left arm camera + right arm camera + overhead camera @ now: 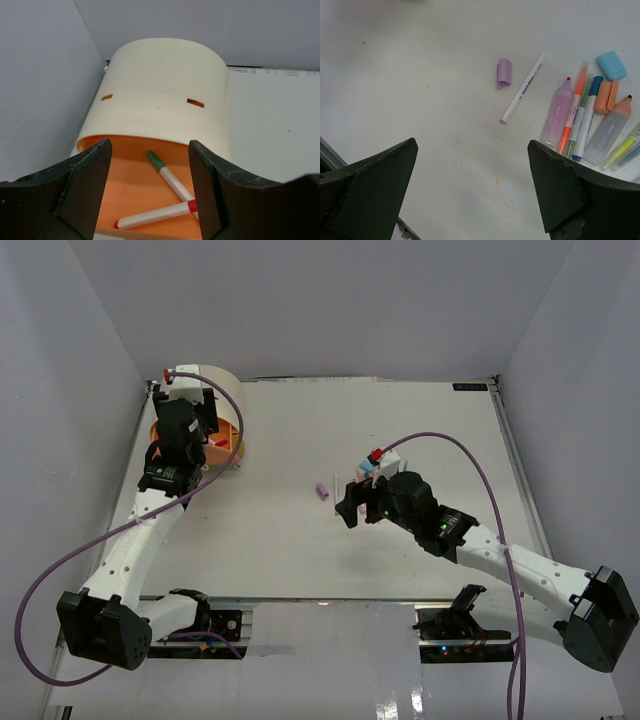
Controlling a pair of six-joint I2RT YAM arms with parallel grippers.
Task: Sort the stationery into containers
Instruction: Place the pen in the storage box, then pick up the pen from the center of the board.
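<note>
I count one beige cabinet [165, 85] with one peach-orange drawer [132, 192] open, holding two markers: a green-capped marker [167, 175] and a red-capped marker [155, 215]. On the tabletop [420, 100] lie three short items: a purple highlighter cap, a blue block [612, 65] and an orange highlighter cap. There are two fat highlighters, a purple highlighter [557, 114] and a grey highlighter [612, 131]. Thin pens number at least five: a white pen [523, 88], an orange pen [573, 112], a green pen [583, 100], a blue-capped pen [587, 120] and a yellow pen [624, 148]. Any more are hidden.
</note>
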